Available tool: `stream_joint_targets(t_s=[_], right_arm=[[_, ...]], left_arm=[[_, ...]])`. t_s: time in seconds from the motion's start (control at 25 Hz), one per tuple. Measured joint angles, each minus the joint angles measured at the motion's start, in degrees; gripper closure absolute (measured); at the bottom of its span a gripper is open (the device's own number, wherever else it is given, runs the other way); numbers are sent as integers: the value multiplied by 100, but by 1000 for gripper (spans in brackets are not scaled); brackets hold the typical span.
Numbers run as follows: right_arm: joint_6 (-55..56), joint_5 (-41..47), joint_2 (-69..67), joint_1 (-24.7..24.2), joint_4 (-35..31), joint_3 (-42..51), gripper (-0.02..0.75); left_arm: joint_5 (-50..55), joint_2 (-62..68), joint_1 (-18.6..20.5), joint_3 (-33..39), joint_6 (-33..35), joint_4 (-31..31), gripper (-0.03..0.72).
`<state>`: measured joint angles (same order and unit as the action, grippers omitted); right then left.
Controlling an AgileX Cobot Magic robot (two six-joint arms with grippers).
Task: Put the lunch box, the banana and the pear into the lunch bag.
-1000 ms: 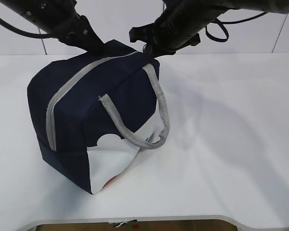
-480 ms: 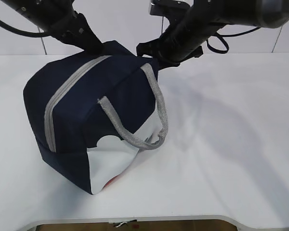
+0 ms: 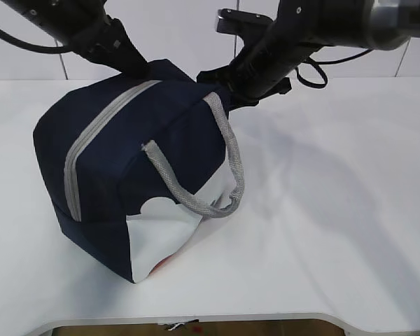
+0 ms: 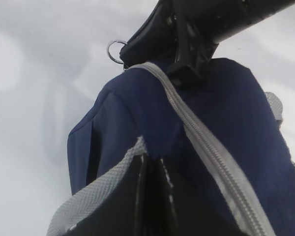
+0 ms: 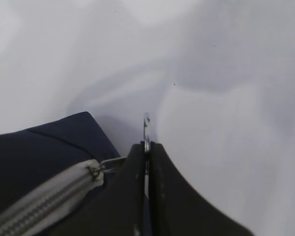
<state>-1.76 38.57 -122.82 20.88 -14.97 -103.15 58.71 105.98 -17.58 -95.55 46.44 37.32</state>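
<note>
Navy fabric makes up the lunch bag (image 3: 126,175), which stands on the white bench (image 3: 336,231) with its grey zipper (image 3: 98,129) run shut along the whole top seam. The right pincer (image 5: 146,162) is clamped on the metal ring pull (image 5: 146,129) at the far end of the bag, the slider lying just beside the fingertips. The left pincer (image 4: 150,196) is closed on a grey webbing handle (image 4: 98,189) at the bag's far left edge, pinching webbing and some fabric together. The other grey handle (image 3: 210,168) hangs loose down the near side over the white side panel (image 3: 164,234). Lunch box, banana and pear are not seen anywhere outside the bag, so they are judged to be inside it, and the step in hand appears to be the end of the zipper run. For that to be finished well, the ring should be drawn in line with the zipper, not sideways, while the handle is held firm so the bag is not dragged. Both holds should then be let go gently, so that the bag is not tipped.
</note>
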Motion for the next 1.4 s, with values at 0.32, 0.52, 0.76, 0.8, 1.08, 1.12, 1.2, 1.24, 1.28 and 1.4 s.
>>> stream_joint_targets(t_s=[0.32,0.52,0.76,0.8,1.08,1.12,1.2,1.24,1.28,1.4], right_arm=[[0,22,-4,0,-15,0,721],[10,57,-4,0,-24,0,671],[10,117,33,-23,-24,0,385],[10,140,56,-23,-24,-24,346],[-250,548,432,-23,183,-411,289],[-347,660,512,-23,249,-460,288],[-551,885,642,-23,364,-535,288],[-647,1016,716,-23,428,-561,288],[-703,1133,773,-23,485,-605,288],[-862,1631,929,-23,701,-699,288]], left_arm=[[21,-9,0,0,0,-9,671],[43,-9,0,0,-10,-9,667],[142,-22,0,-3,-89,-9,612],[143,-22,0,-3,-113,-9,588],[182,-80,0,-3,-398,-125,302],[216,-106,0,-28,-474,-229,288],[369,-174,0,-126,-670,-484,275],[469,-197,0,-195,-804,-632,273],[566,-234,0,-261,-952,-787,272],[944,-318,0,-508,-1389,-1189,270]])
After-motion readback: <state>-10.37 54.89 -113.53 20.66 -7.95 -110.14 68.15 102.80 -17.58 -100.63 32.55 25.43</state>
